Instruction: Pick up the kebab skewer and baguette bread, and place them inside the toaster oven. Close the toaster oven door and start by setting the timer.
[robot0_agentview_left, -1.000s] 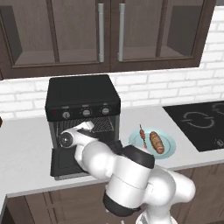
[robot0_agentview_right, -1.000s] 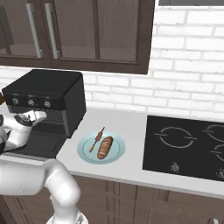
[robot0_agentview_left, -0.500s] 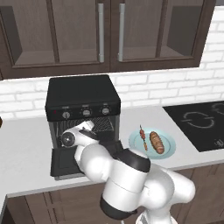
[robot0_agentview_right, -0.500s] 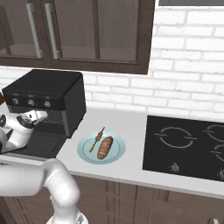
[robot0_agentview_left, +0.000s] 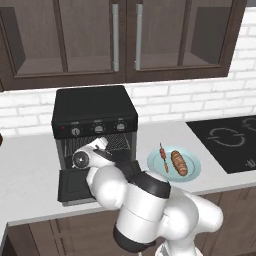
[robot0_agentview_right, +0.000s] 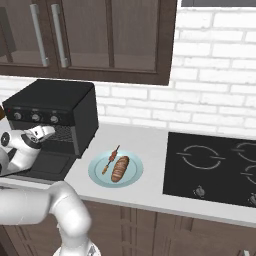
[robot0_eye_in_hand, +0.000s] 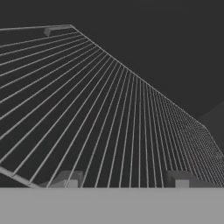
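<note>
The black toaster oven (robot0_agentview_left: 95, 107) (robot0_agentview_right: 55, 97) stands on the counter with its door (robot0_agentview_left: 75, 186) (robot0_agentview_right: 47, 162) dropped open. My gripper (robot0_agentview_left: 106, 144) (robot0_agentview_right: 46, 131) (robot0_eye_in_hand: 124, 180) is at the oven mouth, pointing inside. The hand view looks along the wire rack (robot0_eye_in_hand: 109, 109), and the two fingertips (robot0_eye_in_hand: 70, 178) stand apart with nothing held between them. To the right of the oven, the kebab skewer (robot0_agentview_left: 163, 156) (robot0_agentview_right: 110, 159) and the baguette bread (robot0_agentview_left: 179, 162) (robot0_agentview_right: 120, 168) lie side by side on a pale blue plate (robot0_agentview_left: 192, 172) (robot0_agentview_right: 97, 175).
A black cooktop (robot0_agentview_left: 230, 140) (robot0_agentview_right: 220, 165) is set into the counter to the right of the plate. Dark wall cabinets (robot0_agentview_left: 125, 35) hang above the oven. A white brick wall runs behind, and the counter's front edge is close to the open door.
The hand has shifted only slightly at the oven mouth. The plate, skewer and bread have not moved.
</note>
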